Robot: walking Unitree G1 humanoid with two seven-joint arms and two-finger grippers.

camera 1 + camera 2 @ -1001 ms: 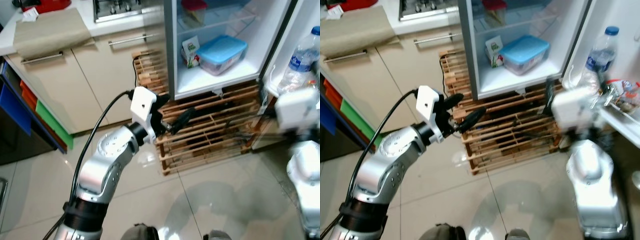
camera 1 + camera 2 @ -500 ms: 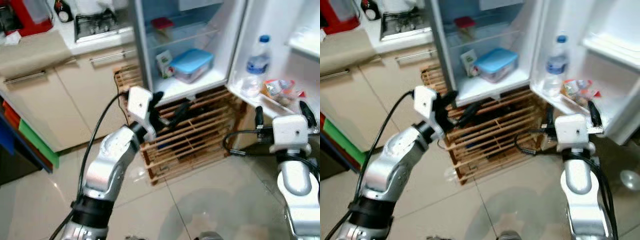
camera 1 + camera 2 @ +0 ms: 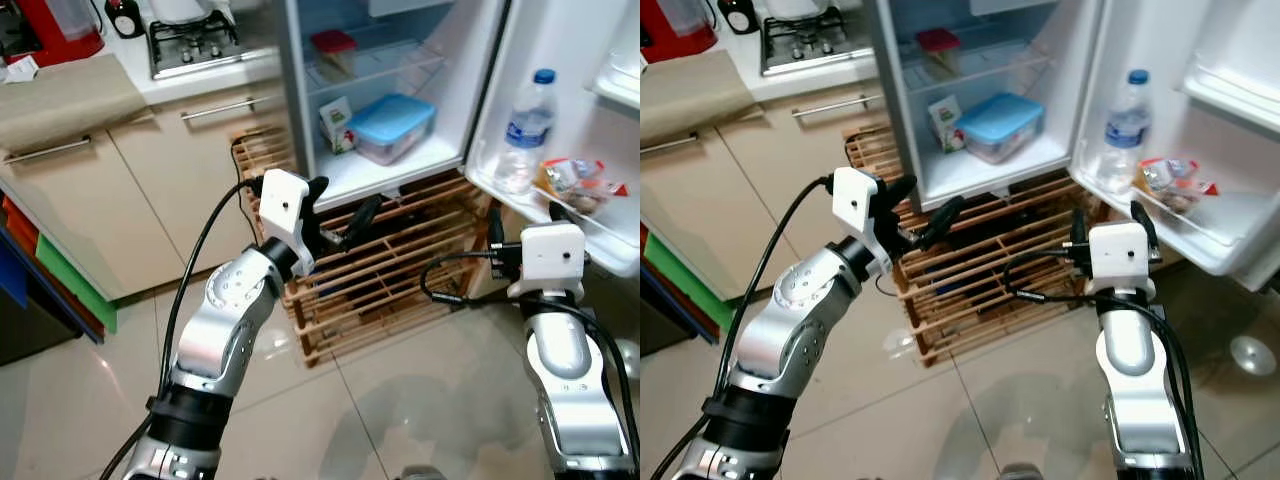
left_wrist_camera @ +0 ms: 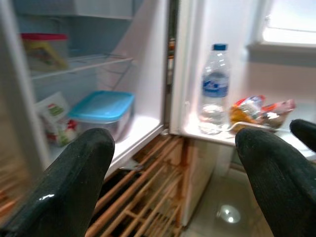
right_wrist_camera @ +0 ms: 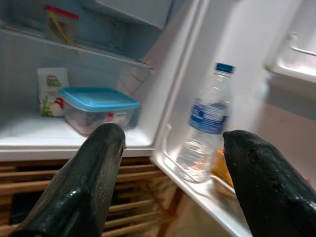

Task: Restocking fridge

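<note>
The fridge (image 3: 330, 120) stands open at the far side of the scene, raised on a wooden slatted pallet (image 3: 400, 265); on its lowest shelf sits a clear plastic box with a blue lid (image 3: 392, 128), its contents too blurred to tell; just to the left of it stands a small white carton (image 3: 336, 124) with green and red print, the writing not readable; on the wire shelf above stands a clear container with a red lid (image 3: 334, 52), something yellow inside it. In the open door (image 3: 560, 110) on the right, the lowest door shelf holds an upright clear water bottle (image 3: 526, 132) with a blue cap and a blue-and-white label, the words too small to read; beside it lie some colourful snack packets (image 3: 580, 186). The left gripper (image 3: 338, 212) hangs in front of the pallet, near the fridge's lower edge, its two black fingers spread wide and holding nothing; the right gripper (image 3: 1106, 222) is raised just before the door shelf, fingers also wide apart and empty.
</note>
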